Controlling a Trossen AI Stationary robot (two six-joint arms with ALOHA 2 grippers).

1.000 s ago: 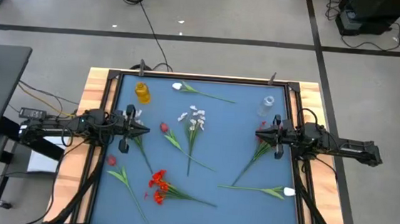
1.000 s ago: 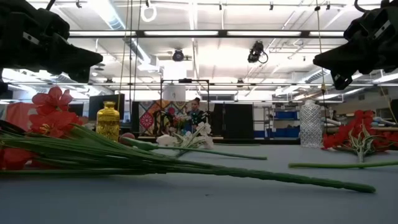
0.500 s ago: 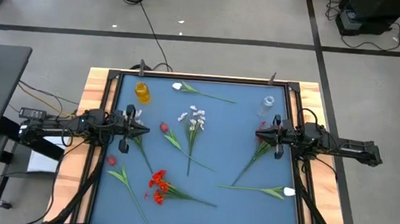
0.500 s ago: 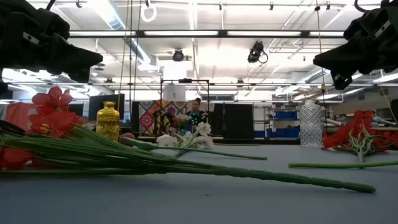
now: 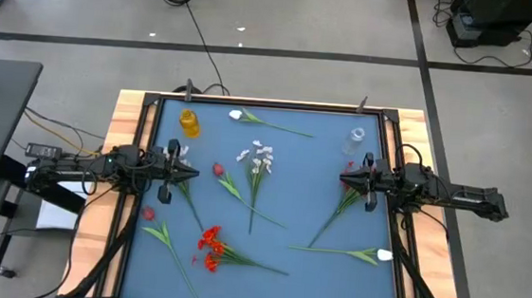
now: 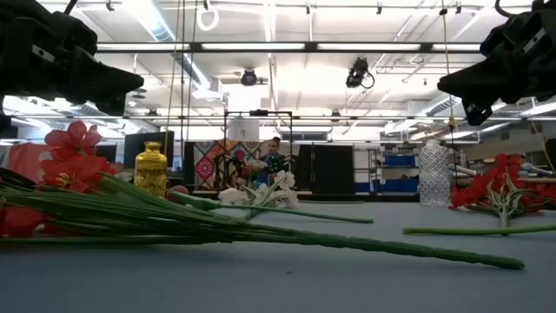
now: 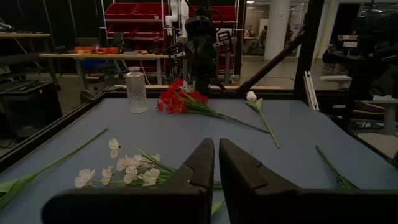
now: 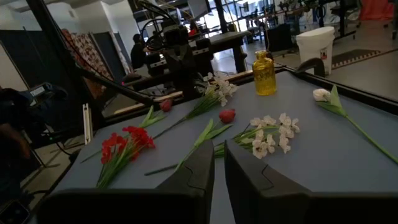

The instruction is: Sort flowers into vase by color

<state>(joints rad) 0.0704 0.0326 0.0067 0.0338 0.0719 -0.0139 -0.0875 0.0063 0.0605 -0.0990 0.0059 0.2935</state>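
Observation:
Several artificial flowers lie flat on the blue table (image 5: 322, 277). A white tulip (image 5: 235, 115) is at the far edge, a white blossom sprig (image 5: 259, 158) in the middle, and a red tulip (image 5: 218, 170) beside it. Orange-red flowers (image 5: 209, 244) and a pinkish tulip (image 5: 148, 213) lie near left. A red bunch (image 5: 347, 189) lies by the right side, and a white tulip (image 5: 384, 255) near right. The yellow vase (image 5: 188, 122) stands far left, the clear vase (image 5: 357, 139) far right. My left gripper (image 5: 193, 172) and right gripper (image 5: 342, 180) hover shut above the table, touching nothing.
A dark raised frame and wooden boards (image 5: 126, 119) run around the table. In the low view both arms (image 6: 52, 61) (image 6: 504, 69) hang well above the flowers. Bare blue surface lies along the near edge. A person (image 6: 274, 161) shows far off in the room.

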